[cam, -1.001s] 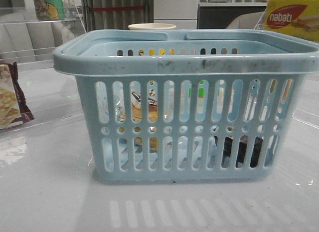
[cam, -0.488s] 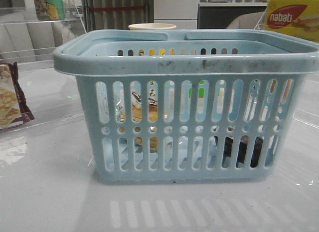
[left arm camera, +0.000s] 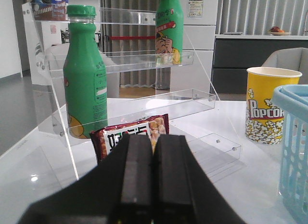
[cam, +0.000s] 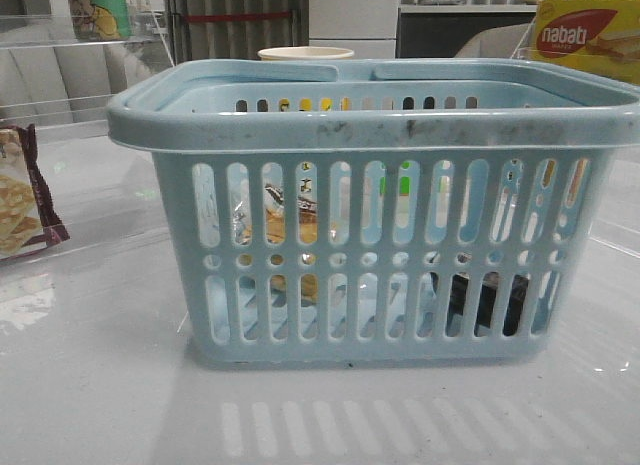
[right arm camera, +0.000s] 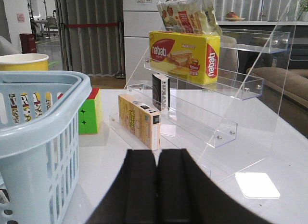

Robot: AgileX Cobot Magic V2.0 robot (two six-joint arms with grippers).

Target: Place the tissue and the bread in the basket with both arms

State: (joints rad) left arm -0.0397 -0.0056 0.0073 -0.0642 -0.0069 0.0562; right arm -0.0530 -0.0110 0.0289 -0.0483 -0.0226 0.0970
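Basket (cam: 380, 200) fills the middle of the front view, standing upright on the table (cam: 100, 385), and both of my cargo pieces already lie inside it. Through the slots I see the bread (cam: 290, 230) leaning at about nine o'clock of the basket's centre, its golden-brown packet rising roughly upright against the near wall, and the tissue (cam: 485, 300) lying low at about four o'clock, a dark pack flat on the floor with its long axis across the view. They sit well apart from each other. My left jaws (left arm camera: 149, 178) are pressed together with nothing between them, parked outside the basket; from that wrist I see only a strip of its blue wall, with a cracker packet (left arm camera: 130, 137), a green bottle (left arm camera: 85, 74) and a popcorn cup (left arm camera: 269, 106) ahead. My right jaws (right arm camera: 158, 185) are likewise clenched on nothing, with the basket's rim close beside them and a yellow wafer box (right arm camera: 185, 55) on a clear shelf beyond. Neither arm shows in the front view, so I cannot say which stands nearer. My judgement: both things are delivered, nothing lies between either pair of jaws and a target, and no further grasp seems called for.
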